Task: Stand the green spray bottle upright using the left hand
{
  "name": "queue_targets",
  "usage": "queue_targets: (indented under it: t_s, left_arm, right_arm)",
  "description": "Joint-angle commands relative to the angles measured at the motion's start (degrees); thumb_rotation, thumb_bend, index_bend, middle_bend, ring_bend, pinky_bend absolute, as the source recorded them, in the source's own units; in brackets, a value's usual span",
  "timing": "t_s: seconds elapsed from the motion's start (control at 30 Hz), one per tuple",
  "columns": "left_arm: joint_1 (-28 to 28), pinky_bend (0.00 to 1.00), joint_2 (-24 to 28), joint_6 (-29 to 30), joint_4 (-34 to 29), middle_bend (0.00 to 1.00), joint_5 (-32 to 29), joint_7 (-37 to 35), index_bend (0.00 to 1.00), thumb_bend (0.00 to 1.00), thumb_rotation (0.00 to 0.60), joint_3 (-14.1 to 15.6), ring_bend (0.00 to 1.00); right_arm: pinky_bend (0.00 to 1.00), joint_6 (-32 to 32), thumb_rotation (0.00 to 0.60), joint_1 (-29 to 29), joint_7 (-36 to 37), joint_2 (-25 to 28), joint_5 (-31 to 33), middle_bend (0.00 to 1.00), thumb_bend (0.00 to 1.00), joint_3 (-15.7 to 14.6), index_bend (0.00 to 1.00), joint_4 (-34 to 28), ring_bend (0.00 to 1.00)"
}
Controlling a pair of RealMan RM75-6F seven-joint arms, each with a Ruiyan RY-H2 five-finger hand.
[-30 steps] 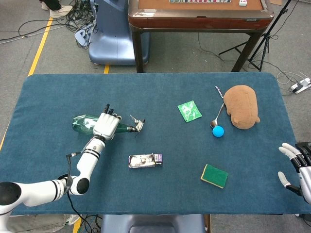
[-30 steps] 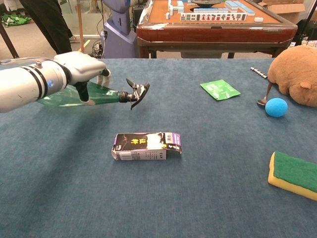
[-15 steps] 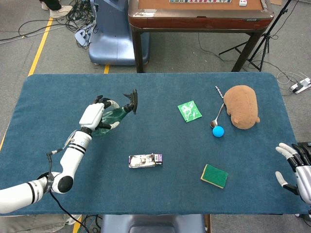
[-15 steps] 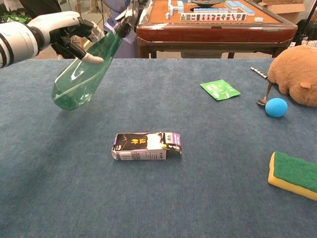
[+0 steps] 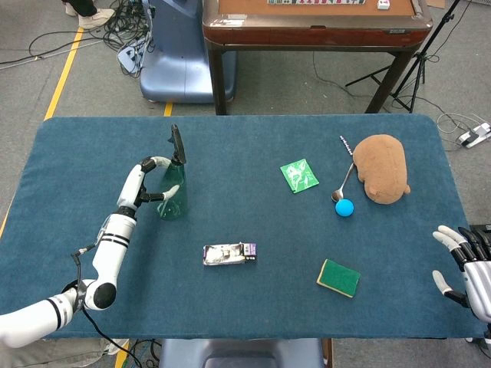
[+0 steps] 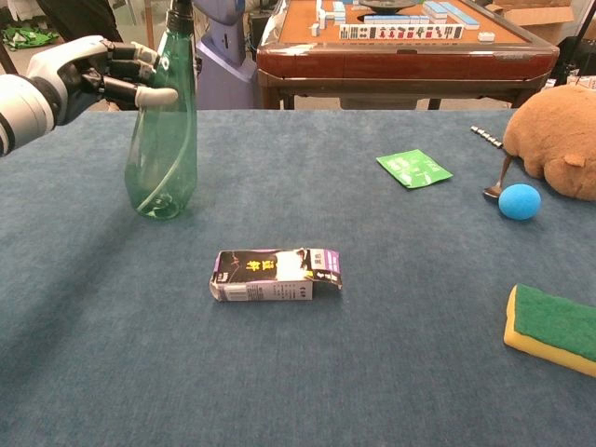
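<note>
The green spray bottle (image 5: 173, 196) (image 6: 164, 140) stands upright on the blue table, base down near the left side, with its black trigger head on top. My left hand (image 5: 145, 182) (image 6: 90, 76) holds it around the upper body: in the chest view the thumb lies across the front and the other fingers curl behind. My right hand (image 5: 466, 264) hovers at the table's right front corner, fingers spread, holding nothing. The chest view does not show it.
A small flattened carton (image 5: 229, 253) (image 6: 275, 275) lies in front of the bottle. A green-and-yellow sponge (image 5: 338, 277) (image 6: 554, 326), a blue ball (image 5: 344, 207) (image 6: 519, 201), a green packet (image 5: 299, 175) (image 6: 414, 169) and a brown plush (image 5: 382, 167) (image 6: 559, 140) lie to the right.
The bottle went from lying flat, through a lifted tilt, to standing upright on the table. My left hand kept its hold and swung up with it. The right hand barely moved.
</note>
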Motion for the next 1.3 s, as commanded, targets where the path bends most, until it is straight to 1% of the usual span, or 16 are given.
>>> queue_targets:
  t_s: [0.03, 0.17, 0.33, 0.43, 0.63, 0.7, 0.87, 0.97, 1.07, 1.3]
  left_arm:
    - [0.79, 0.0, -1.13, 0.77, 1.56, 0.42, 1.37, -1.46, 0.46, 0.31, 0.6, 0.27, 0.18]
    - [1.61, 0.0, -1.27, 2.68, 2.72, 0.42, 4.46, -2.21, 0.45, 0.31, 0.6, 1.16, 0.18]
    - [3.44, 0.0, -0.31, 4.13, 2.25, 0.42, 6.5, -3.87, 0.44, 0.31, 0.6, 2.07, 0.18]
    - [4.57, 0.0, 0.47, 5.36, 1.78, 0.41, 8.27, -3.77, 0.41, 0.31, 0.6, 3.2, 0.17]
    - [6.34, 0.0, 2.2, 6.58, 0.4, 0.31, 9.94, -4.37, 0.34, 0.31, 0.6, 4.26, 0.13]
    - [6.82, 0.0, 2.84, 6.31, -0.3, 0.28, 9.89, -4.57, 0.3, 0.31, 0.6, 4.5, 0.13]
    - [7.3, 0.0, 3.98, 5.84, -1.4, 0.13, 10.51, -4.21, 0.12, 0.31, 0.6, 5.09, 0.02]
    - [7.55, 0.0, 4.6, 5.85, -1.94, 0.05, 11.42, -3.98, 0.02, 0.31, 0.6, 5.63, 0.0]
    - [8.07, 0.0, 5.29, 6.17, -2.81, 0.0, 12.36, -4.34, 0.0, 0.31, 0.6, 6.18, 0.0]
    - [9.83, 0.0, 8.77, 6.47, -6.14, 0.0, 13.28, -4.15, 0.0, 0.31, 0.6, 7.38, 0.0]
  right_arm:
    - [0.06, -0.09, 0.6, -0.01, -0.03, 0.08, 0.06, 0.17, 0.33, -0.05, 0.21, -0.14, 0.07]
    - [0.06, 0.09, 0.6, -0.02, -0.25, 0.21, -0.04, 0.17, 0.33, 0.01, 0.21, -0.39, 0.07]
    - [0.06, 0.08, 0.6, -0.04, -0.2, 0.18, -0.05, 0.17, 0.33, -0.03, 0.21, -0.42, 0.07]
    - [0.06, 0.11, 0.6, 0.01, -0.03, 0.16, -0.16, 0.17, 0.33, -0.01, 0.21, -0.34, 0.07]
    - [0.06, 0.09, 0.6, 0.15, 0.18, 0.14, -0.36, 0.17, 0.33, 0.03, 0.21, -0.15, 0.07]
    - [0.06, -0.04, 0.6, 0.25, 0.26, 0.04, -0.43, 0.17, 0.33, 0.0, 0.21, -0.03, 0.07]
    - [0.06, -0.34, 0.6, 0.64, 0.37, -0.16, -0.73, 0.17, 0.33, 0.07, 0.21, 0.05, 0.07]
    - [0.06, -0.23, 0.6, 0.68, 0.35, -0.1, -0.8, 0.17, 0.33, 0.11, 0.21, 0.01, 0.07]
    - [0.06, -0.23, 0.6, 0.67, 0.43, -0.07, -0.62, 0.17, 0.33, 0.16, 0.21, 0.13, 0.07]
    - [0.06, -0.63, 0.6, 0.96, 0.71, -0.12, -0.24, 0.17, 0.33, 0.36, 0.21, 0.37, 0.07]
